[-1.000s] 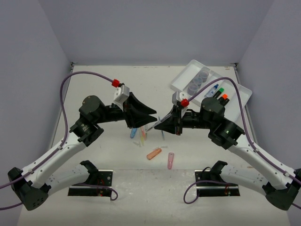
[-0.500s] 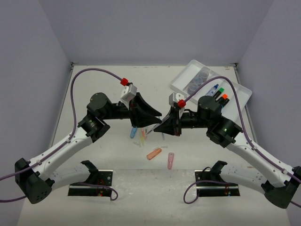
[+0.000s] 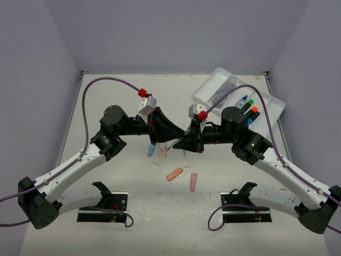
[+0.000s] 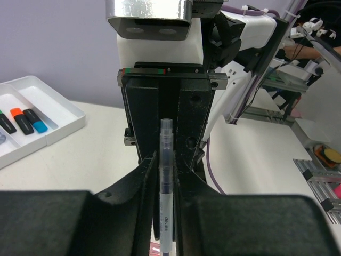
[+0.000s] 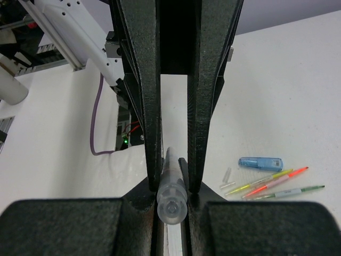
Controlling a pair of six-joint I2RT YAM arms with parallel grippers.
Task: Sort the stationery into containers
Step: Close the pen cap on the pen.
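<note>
- The right gripper (image 5: 171,188) pinches the clear pen (image 5: 171,205) around its middle.
- The left gripper (image 4: 167,176) meets it tip to tip, its fingers narrow and hugging the pen's barrel. I cannot tell whether they press it.
- Beneath the fingers lie thin pens (image 5: 269,184) and a blue capsule (image 5: 261,162).
- The white tray (image 3: 205,93) sits behind the right wrist.

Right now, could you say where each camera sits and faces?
Top external: high behind left arm and right arm, facing down at the table.
Left wrist: on the left arm, looking past its jaws at the pen.
Right wrist: on the right arm, looking past its jaws at the pen's end.
Wrist views share the pen.
</note>
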